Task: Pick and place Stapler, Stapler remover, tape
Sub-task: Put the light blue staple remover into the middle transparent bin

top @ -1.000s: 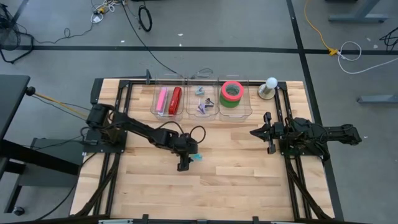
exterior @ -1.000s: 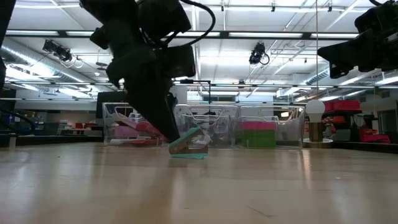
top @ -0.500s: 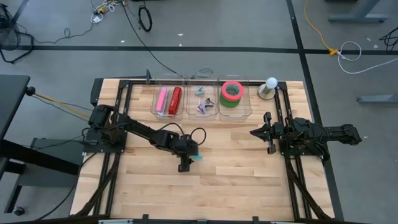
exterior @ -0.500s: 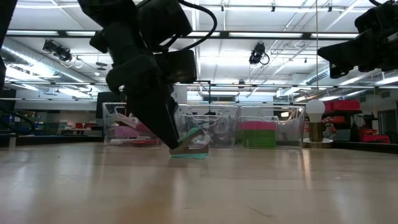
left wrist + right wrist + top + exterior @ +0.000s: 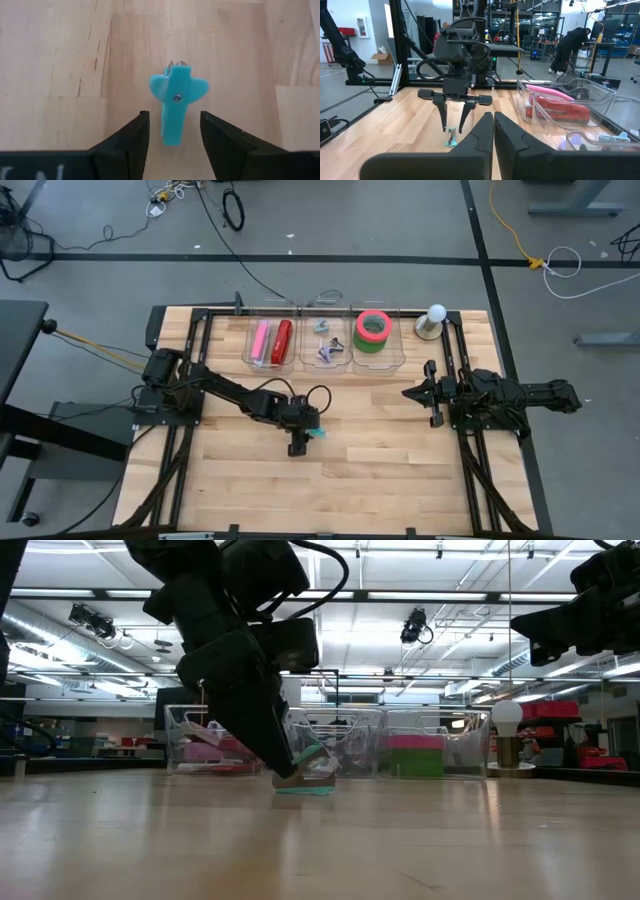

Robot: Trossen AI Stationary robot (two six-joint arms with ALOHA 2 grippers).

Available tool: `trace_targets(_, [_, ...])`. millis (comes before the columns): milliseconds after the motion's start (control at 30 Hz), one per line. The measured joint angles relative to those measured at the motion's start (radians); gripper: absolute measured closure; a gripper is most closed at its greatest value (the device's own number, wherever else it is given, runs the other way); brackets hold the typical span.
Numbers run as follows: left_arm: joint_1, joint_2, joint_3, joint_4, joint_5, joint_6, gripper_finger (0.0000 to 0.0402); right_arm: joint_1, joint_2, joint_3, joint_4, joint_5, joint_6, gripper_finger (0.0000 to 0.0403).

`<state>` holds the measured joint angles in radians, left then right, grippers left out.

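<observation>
A cyan staple remover [image 5: 176, 100] lies flat on the wooden table near its middle [image 5: 318, 433], jaws pointing away from the left wrist camera. My left gripper [image 5: 174, 114] slants down over it, open, one finger on either side of its handle end, with a gap on both sides. The right wrist view shows those fingers [image 5: 454, 127] straddling the remover [image 5: 451, 137]. At the table's right, my right gripper [image 5: 408, 392] hangs level and shut. A pink and a red stapler [image 5: 270, 342] and the tape [image 5: 372, 330], red roll on green, rest in clear bins at the back.
Three clear bins [image 5: 325, 340] stand in a row along the far edge; the middle one holds more staple removers [image 5: 326, 352]. A white ball on a stand [image 5: 435, 320] sits at the far right. Bare wood lies around the cyan remover and toward the near edge.
</observation>
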<state>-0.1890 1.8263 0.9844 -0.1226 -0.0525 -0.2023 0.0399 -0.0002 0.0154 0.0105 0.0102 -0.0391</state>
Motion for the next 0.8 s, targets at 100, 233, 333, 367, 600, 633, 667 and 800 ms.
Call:
trace_targets(100, [0.0, 0.0, 0.0, 0.0, 0.0, -0.018, 0.0241, 0.0, 0.0, 0.0, 0.0, 0.0, 0.0, 0.0385])
trace_targets(233, [0.0, 0.0, 0.0, -0.001, 0.0, -0.023, 0.0266, 0.0, 0.0, 0.0, 0.0, 0.0, 0.0, 0.0385])
trace_targets(333, [0.0, 0.0, 0.0, -0.001, 0.0, -0.023, 0.028, 0.0, 0.0, 0.0, 0.0, 0.0, 0.0, 0.0385])
trace_targets(367, [0.0, 0.0, 0.0, -0.001, 0.001, -0.023, 0.0284, 0.0, 0.0, 0.0, 0.0, 0.0, 0.0, 0.0385])
trace_targets(600, [0.0, 0.0, 0.0, -0.001, 0.0, -0.024, 0.0304, 0.0, 0.0, 0.0, 0.0, 0.0, 0.0, 0.0385])
trace_targets(633, [0.0, 0.0, 0.0, -0.001, 0.001, -0.027, 0.0307, 0.0, 0.0, 0.0, 0.0, 0.0, 0.0, 0.0385])
trace_targets(667, [0.0, 0.0, 0.0, -0.001, 0.001, -0.032, 0.031, 0.0, 0.0, 0.0, 0.0, 0.0, 0.0, 0.0385])
trace_targets(800, [0.0, 0.0, 0.0, -0.001, 0.001, -0.061, 0.0323, 0.0, 0.0, 0.0, 0.0, 0.0, 0.0, 0.0385])
